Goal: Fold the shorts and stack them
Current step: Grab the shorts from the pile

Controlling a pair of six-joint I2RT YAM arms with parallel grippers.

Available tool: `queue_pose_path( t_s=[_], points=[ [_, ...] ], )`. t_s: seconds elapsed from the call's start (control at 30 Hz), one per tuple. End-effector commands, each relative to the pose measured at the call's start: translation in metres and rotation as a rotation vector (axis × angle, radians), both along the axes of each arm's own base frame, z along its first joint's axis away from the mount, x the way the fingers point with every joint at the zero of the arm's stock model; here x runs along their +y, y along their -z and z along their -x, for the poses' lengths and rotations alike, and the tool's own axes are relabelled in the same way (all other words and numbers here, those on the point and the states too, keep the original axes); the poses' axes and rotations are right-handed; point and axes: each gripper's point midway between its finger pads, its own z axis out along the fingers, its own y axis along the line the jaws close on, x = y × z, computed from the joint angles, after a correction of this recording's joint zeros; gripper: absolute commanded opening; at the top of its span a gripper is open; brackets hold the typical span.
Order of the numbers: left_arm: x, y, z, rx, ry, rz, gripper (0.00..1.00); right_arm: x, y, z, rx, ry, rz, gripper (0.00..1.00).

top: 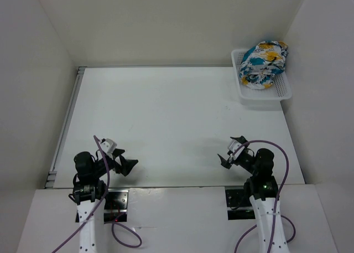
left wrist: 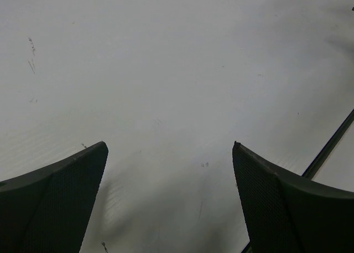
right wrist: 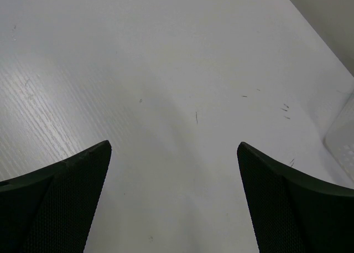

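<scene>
The shorts point(top: 263, 64), white fabric with teal-blue, yellow-orange and black patches, lie bunched in a heap in the white perforated basket point(top: 278, 92) at the table's far right corner. My left gripper point(top: 126, 162) is open and empty, low over the near left of the table. My right gripper point(top: 232, 154) is open and empty, low over the near right of the table. Both are far from the shorts. The left wrist view point(left wrist: 170, 148) and the right wrist view point(right wrist: 174, 145) show only bare white table between spread fingers.
White walls close in the table on the left, back and right. A metal rail point(top: 65, 123) runs along the table's left edge. The basket's translucent corner point(right wrist: 343, 134) shows at the right edge of the right wrist view. A dark edge strip point(left wrist: 329, 148) crosses the left wrist view.
</scene>
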Motion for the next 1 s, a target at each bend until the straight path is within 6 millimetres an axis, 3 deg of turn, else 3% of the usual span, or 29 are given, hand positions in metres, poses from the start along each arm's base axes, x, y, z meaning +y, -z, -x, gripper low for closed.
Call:
queue_pose_path(
  t_s=[0.0, 0.4, 0.53, 0.7, 0.97],
  points=[
    [-0.003, -0.008, 0.003, -0.018, 0.020, 0.000, 1.00, 0.001, -0.010, 0.000, -0.031, -0.007, -0.009, 0.99],
    [-0.003, -0.008, 0.003, -0.018, 0.020, 0.000, 1.00, 0.000, -0.011, -0.009, -0.071, 0.012, -0.023, 0.99],
    [-0.007, -0.012, 0.005, -0.033, 0.050, 0.010, 1.00, 0.009, -0.024, -0.008, -0.158, -0.060, -0.014, 0.99],
    [-0.003, -0.008, 0.003, -0.017, 0.017, -0.001, 1.00, 0.012, -0.031, -0.009, -0.373, -0.168, 0.204, 0.99],
    [-0.003, -0.008, 0.003, -0.017, 0.017, -0.001, 1.00, 0.014, -0.036, -0.009, -0.501, -0.226, 0.326, 0.99]
  ],
)
